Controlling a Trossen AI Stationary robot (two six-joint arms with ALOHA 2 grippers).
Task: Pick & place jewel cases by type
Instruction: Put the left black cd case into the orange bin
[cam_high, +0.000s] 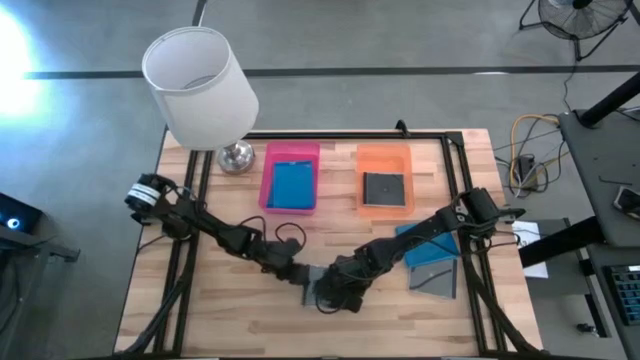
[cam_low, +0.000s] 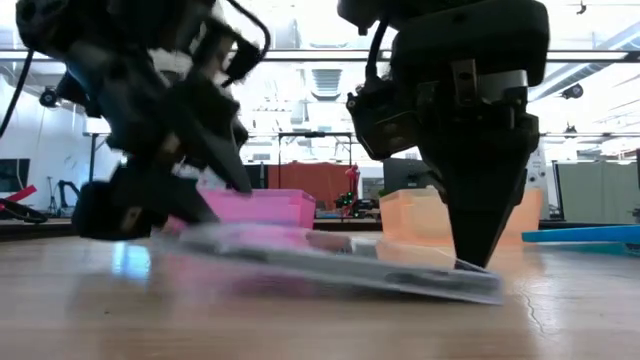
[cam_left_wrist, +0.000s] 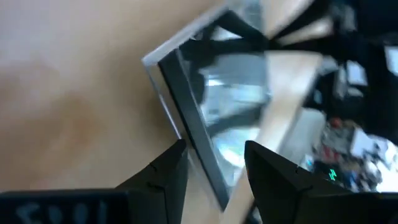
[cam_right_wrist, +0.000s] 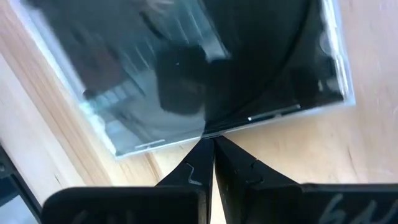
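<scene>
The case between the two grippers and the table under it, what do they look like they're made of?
The case looks like hard clear plastic with a dark insert: glossy, reflecting the room, with see-through edges. The table looks like pale butcher-block wood: visible planks and grain, with a slight satin sheen in the low view.

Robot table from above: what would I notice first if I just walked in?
Probably the two dark arms meeting at the table's front middle over a clear jewel case: the left end effector lifts one edge while the shut right end effector pins the other. Next, the big white lamp at the back left, and the pink tray and orange tray.
</scene>
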